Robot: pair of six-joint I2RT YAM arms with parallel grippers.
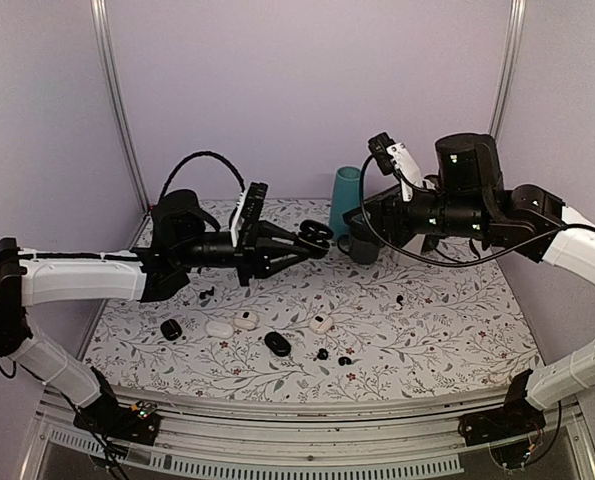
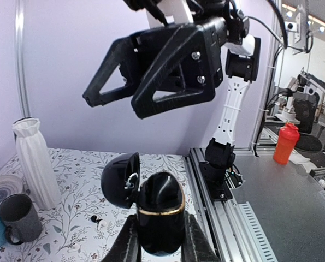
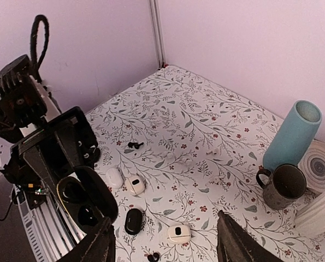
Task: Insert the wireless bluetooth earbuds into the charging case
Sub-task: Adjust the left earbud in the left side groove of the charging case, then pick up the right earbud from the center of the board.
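- The left arm [image 1: 87, 275] stretches out nearly level from its base toward the middle of the table, held well above the surface.
- The left gripper [image 2: 159, 243] is clamped tight: its fingers [image 2: 128, 245] press on either side of the open charging case [image 2: 161, 210].
- The right arm [image 1: 577, 245] bends in from the right, its wrist turned toward the left arm.
- The right gripper [image 2: 110, 105] hangs in the air with its jaws apart, facing the left gripper and near it but not touching.

Open black case [image 2: 159, 213], pinched by left tool [image 2: 161, 243]
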